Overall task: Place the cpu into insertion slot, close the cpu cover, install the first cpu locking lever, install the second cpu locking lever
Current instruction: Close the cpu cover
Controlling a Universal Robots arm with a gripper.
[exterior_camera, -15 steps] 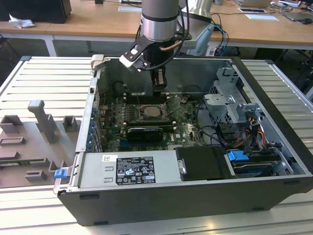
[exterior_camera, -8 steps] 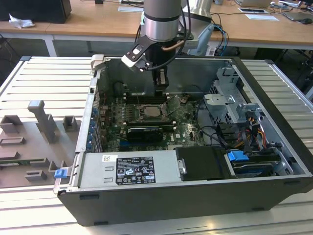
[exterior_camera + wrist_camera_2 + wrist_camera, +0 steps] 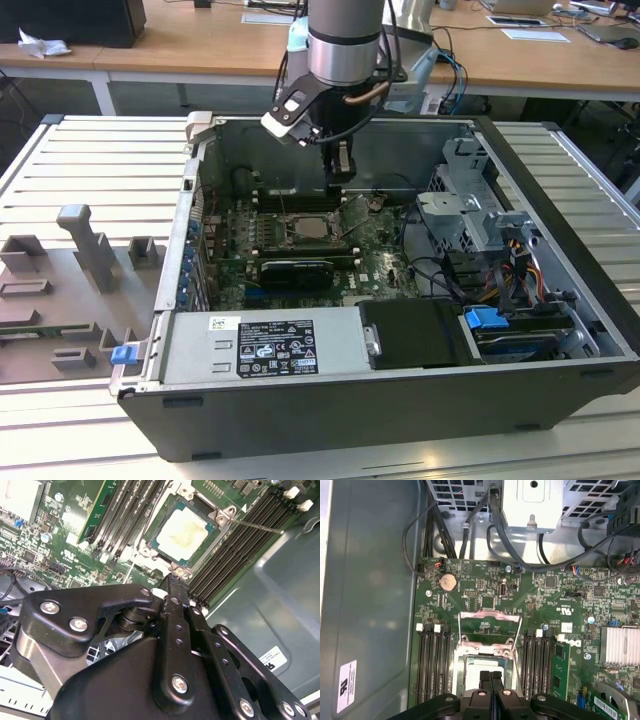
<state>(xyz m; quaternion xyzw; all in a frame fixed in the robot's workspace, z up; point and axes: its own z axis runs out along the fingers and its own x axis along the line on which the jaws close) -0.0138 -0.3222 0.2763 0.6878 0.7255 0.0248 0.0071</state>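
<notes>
Finds gripper (image 3: 340, 178) pressed together, empty, at exterior view's one o'clock of cpu (image 3: 318, 228) seated in insertion slot (image 3: 220, 517); cpu cover (image 3: 490, 625) raised.

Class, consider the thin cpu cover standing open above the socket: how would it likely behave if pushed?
Likely stiff yet light: the cpu cover is a thin metal frame with a cut-out centre. Standing raised over the cpu, it would probably swing on its hinge rather than slide. Its thin rails may bend if pushed sideways.
</notes>
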